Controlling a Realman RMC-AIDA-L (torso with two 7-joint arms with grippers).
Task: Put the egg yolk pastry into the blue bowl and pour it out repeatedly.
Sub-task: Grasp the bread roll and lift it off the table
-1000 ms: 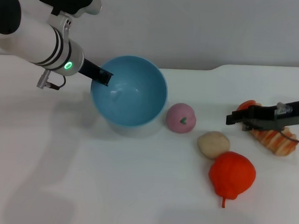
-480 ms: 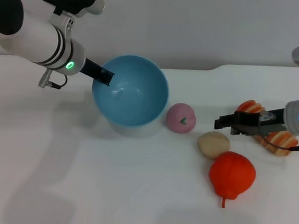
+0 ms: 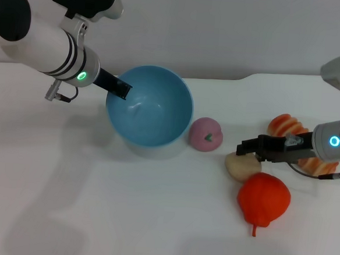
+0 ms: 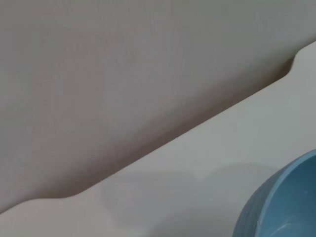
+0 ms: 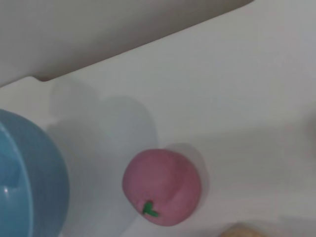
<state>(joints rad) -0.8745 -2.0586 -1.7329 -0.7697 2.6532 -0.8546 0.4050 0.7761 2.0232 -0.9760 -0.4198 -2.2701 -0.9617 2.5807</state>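
Note:
The blue bowl [image 3: 150,105] is tilted with its opening toward me at the table's left centre. My left gripper [image 3: 119,89] is shut on its left rim. A slice of the bowl [image 4: 281,202] shows in the left wrist view, and the bowl [image 5: 29,182] also appears in the right wrist view. The egg yolk pastry [image 3: 240,167], a pale beige bun, lies on the table right of centre. My right gripper [image 3: 245,149] reaches in from the right and hangs just over the pastry's top, hiding part of it. Only a sliver of the pastry [image 5: 242,231] shows in the right wrist view.
A pink ball [image 3: 205,134] with a green mark lies between bowl and pastry, the same pink ball [image 5: 162,186] in the right wrist view. A red-orange fruit-shaped toy [image 3: 263,198] touches the pastry's near side. Ridged orange bread [image 3: 284,124] lies behind my right arm.
My right gripper has moved left and lower, from beside the orange bread to just above the pastry. The bowl and left gripper shifted slightly right.

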